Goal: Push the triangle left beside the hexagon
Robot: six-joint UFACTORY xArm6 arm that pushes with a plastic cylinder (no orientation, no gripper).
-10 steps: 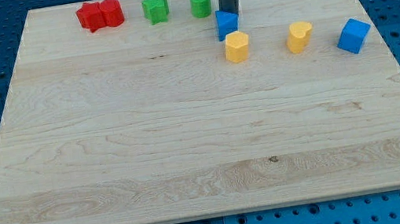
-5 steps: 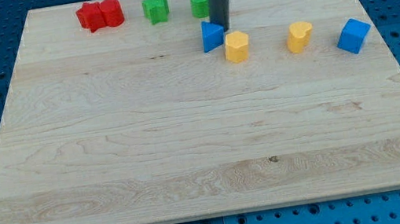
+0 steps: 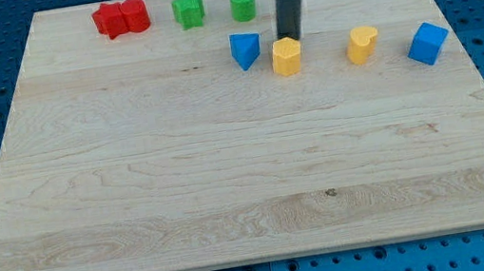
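Observation:
The blue triangle (image 3: 246, 50) lies on the wooden board (image 3: 229, 176), just to the left of the yellow hexagon (image 3: 287, 56), with a small gap between them. My tip (image 3: 290, 38) stands right behind the yellow hexagon, at its top edge, to the right of the triangle and apart from it. The rod rises from there out of the view's top.
A red star (image 3: 112, 20) and a red rounded block (image 3: 137, 15) touch at the top left. A green star (image 3: 189, 10) and a green cylinder (image 3: 243, 3) stand at the top. A yellow heart (image 3: 362, 43) and a blue cube (image 3: 427, 42) lie to the right.
The blue triangle has slid left and down, from above the hexagon to its left side. My tip moved left with it, then came back right, behind the hexagon.

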